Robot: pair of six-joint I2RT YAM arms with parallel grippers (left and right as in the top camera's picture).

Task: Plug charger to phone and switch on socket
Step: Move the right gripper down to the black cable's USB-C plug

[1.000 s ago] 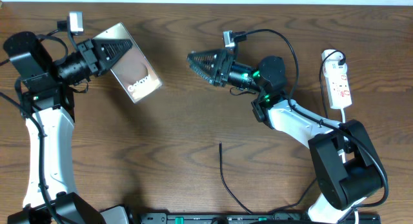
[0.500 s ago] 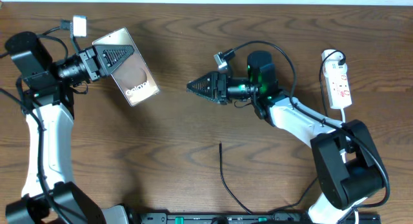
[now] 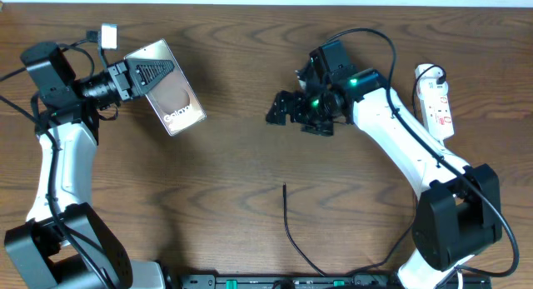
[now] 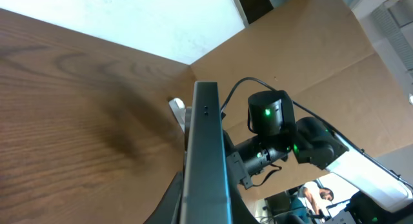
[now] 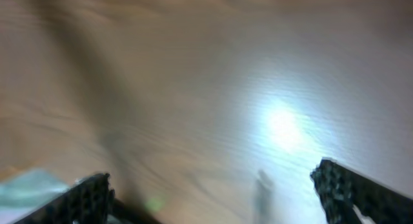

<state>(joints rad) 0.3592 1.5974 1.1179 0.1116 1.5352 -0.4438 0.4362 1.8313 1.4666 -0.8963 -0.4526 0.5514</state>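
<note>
The overhead camera hangs above the counter (image 3: 233, 164) and looks straight down, from far enough to take in both arms, with their bases at the near edge. The left wrist camera sits close behind the left claw (image 3: 156, 72) and faces right across the wood, with the phone (image 4: 206, 153) edge-on before it. It shares the phone and the right arm (image 4: 270, 117) with the overhead view. The right wrist camera points down at the counter from close up, blurred, its fingers (image 5: 90, 197) in the lower corners.
</note>
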